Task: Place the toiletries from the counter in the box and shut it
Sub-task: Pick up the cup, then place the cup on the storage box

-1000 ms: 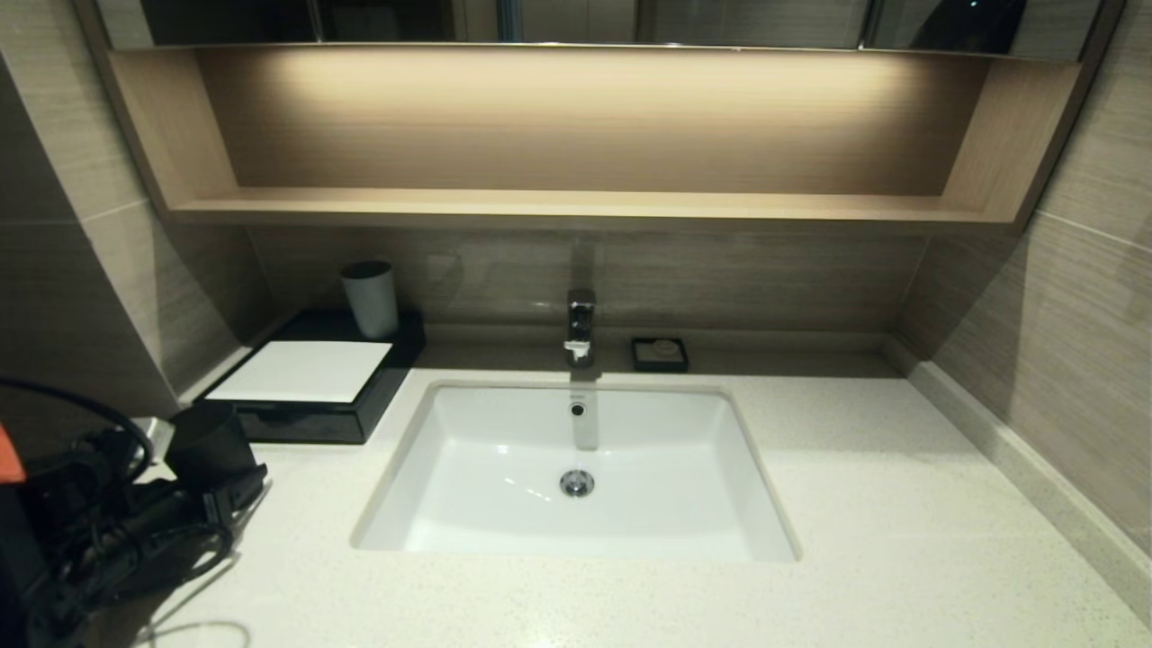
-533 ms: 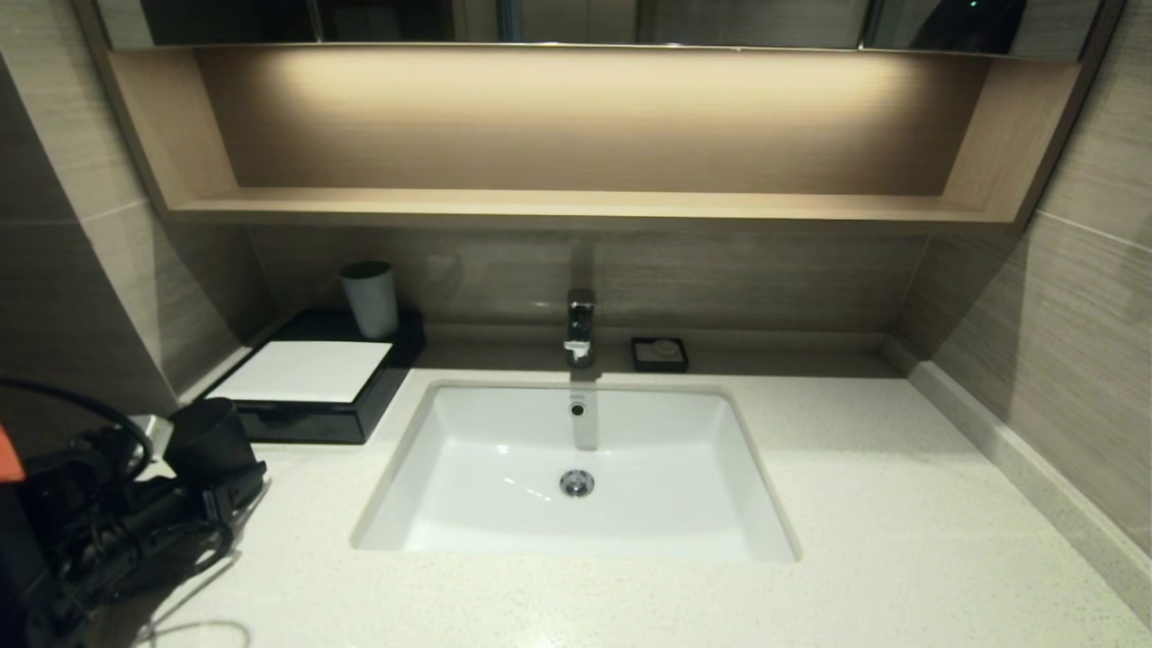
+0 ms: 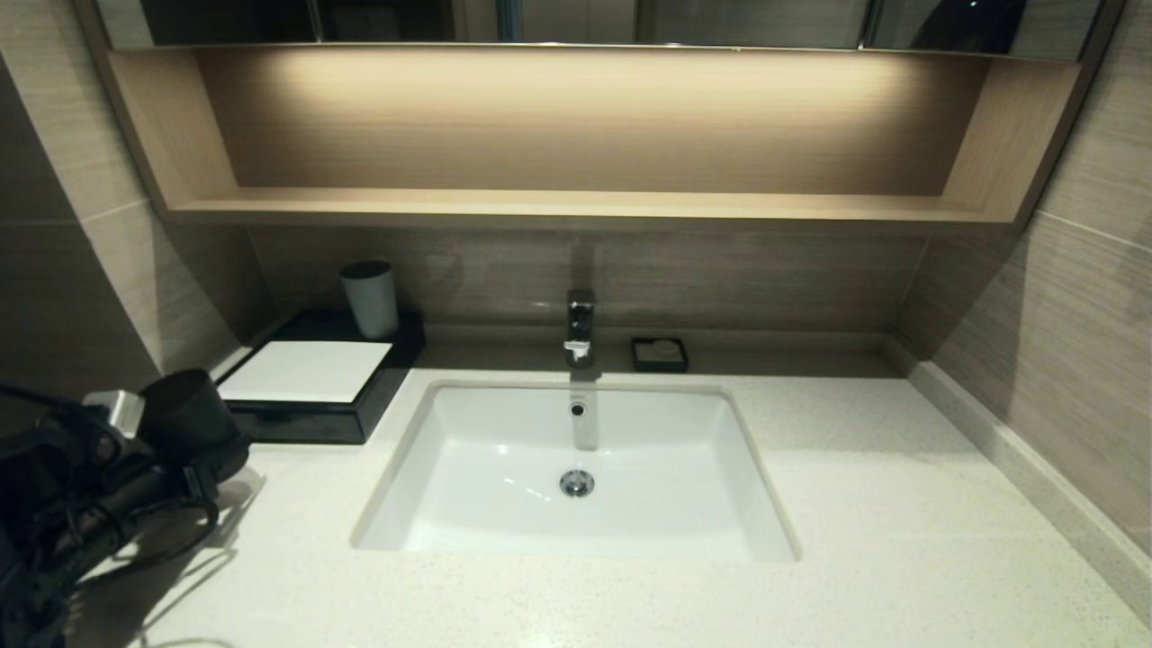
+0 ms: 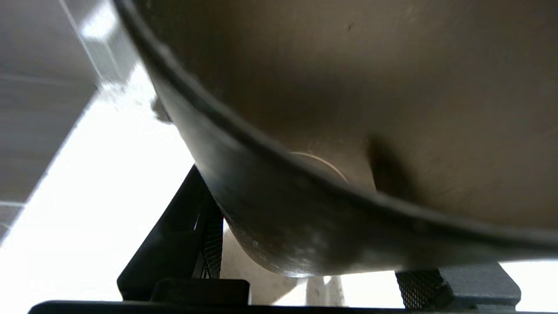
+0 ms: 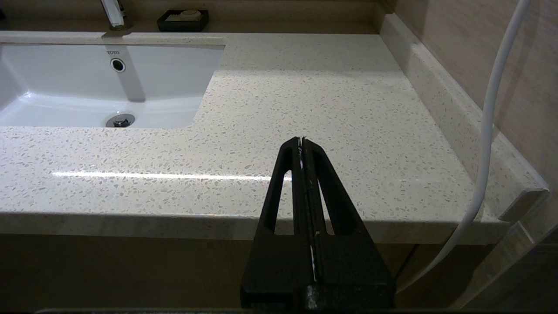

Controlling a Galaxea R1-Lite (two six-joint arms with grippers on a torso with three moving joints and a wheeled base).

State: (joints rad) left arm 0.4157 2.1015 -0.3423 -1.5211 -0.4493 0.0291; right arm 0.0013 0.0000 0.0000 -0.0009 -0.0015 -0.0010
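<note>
The counter is the biggest thing here, a pale speckled stone top running wall to wall, with a white rectangular basin sunk into its middle. A wooden shelf niche spans the wall above, and a chrome tap stands behind the basin.

The box sits on the counter at the back left, against the wall. It is low and black with a flat white panel on top, and its front looks flush, with no tray drawn out. A light cup with a dark rim stands at the box's back right corner. A small black dish rests just right of the tap. No toiletry packets show anywhere on the counter in these views.

The left gripper is over the counter's left edge, just in front of the box, and holds a dark cup upright. In the left wrist view the cup fills more than half the picture, with a finger against each side, so the jaws are clamped on it.

The right gripper hangs at the front edge of the counter, right of the basin, above bare stone. Its jaws are pressed together with nothing between them.
</note>
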